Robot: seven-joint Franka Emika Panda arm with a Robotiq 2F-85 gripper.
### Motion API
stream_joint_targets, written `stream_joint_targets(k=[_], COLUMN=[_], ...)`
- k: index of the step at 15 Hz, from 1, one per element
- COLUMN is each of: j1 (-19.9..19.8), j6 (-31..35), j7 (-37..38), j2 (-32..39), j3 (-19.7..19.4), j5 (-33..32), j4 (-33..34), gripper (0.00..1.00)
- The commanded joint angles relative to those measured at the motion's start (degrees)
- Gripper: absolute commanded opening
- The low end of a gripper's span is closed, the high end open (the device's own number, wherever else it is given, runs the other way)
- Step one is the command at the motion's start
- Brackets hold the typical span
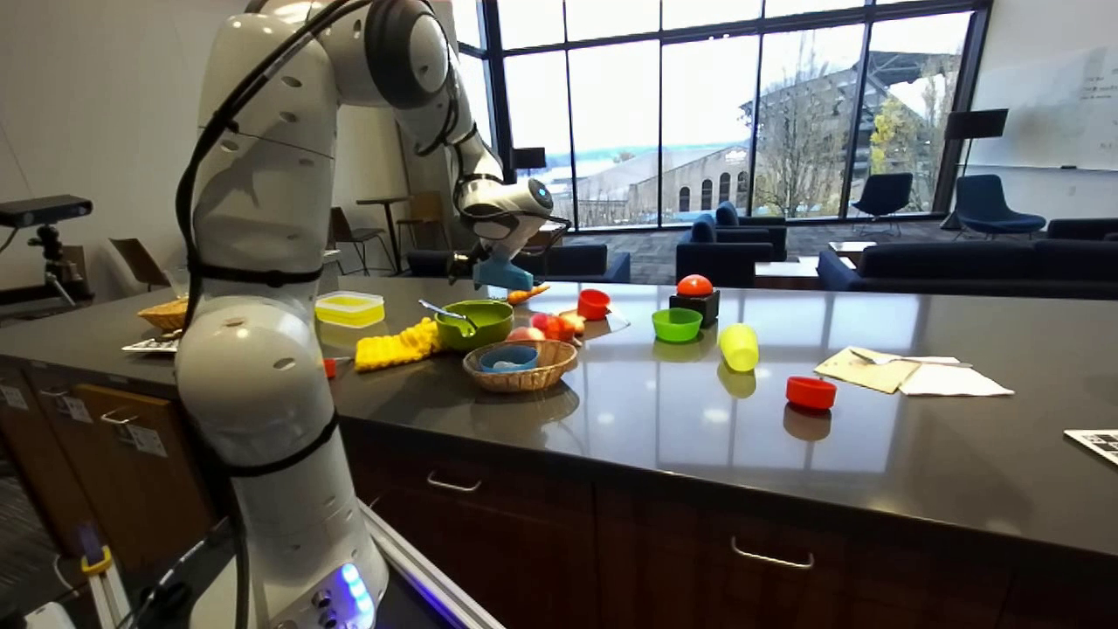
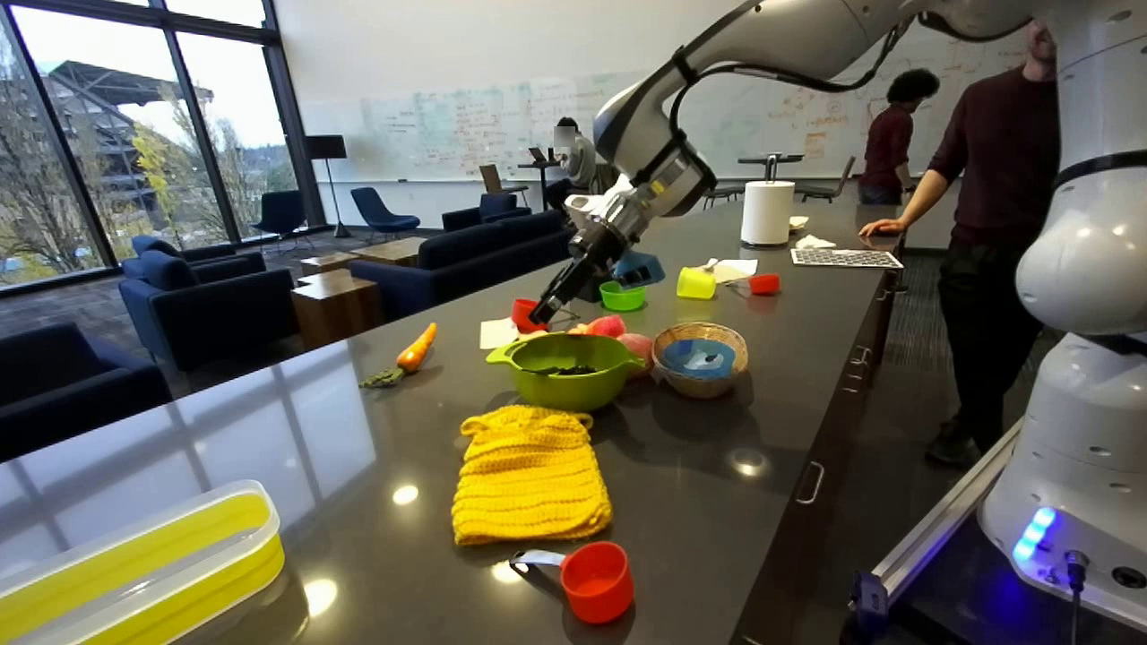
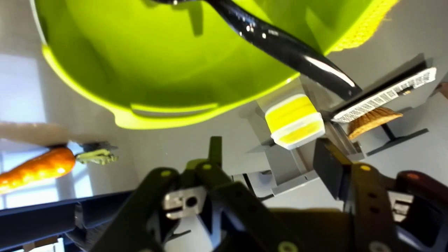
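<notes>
My gripper is open, with nothing between its fingers. It hangs above the counter close to the green bowl, and it also shows in both exterior views. The bowl stands upright with a black utensil in it, its handle resting over the rim. An orange carrot with a green top lies on the counter beyond the bowl. A yellow knitted cloth lies beside the bowl.
A wicker basket with a blue bowl and red produce stand near the green bowl. Also on the counter are a red cup, green cup, yellow cup, red measuring cup and yellow container.
</notes>
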Motion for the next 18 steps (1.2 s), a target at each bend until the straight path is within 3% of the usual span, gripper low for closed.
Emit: stream_joint_targets(k=[1,4,7,14,15,16,18], j1=[13.36,22.76,28.38,31.48,31.50,31.39,31.27], j6=[6.81,11.35,15.16,20.11,21.02,21.67,22.68], j7=[5.56,10.85,16.74,25.44,26.14,26.66,27.88], j2=[-5.38,-5.44,-5.50,-6.28,-6.43,-6.47,-6.55], j3=[-10.31,-15.85,-18.72,-19.93,-19.84,-19.70,-19.45], j5=[1.21,-1.40,-5.60,-14.23,-15.26,-16.04,-17.80], j4=[-6.15,-8.73,-10.37,-11.85,-12.05,-12.16,-12.39], gripper=[0.99,1.00,1.00,0.99,0.95,0.75,0.65])
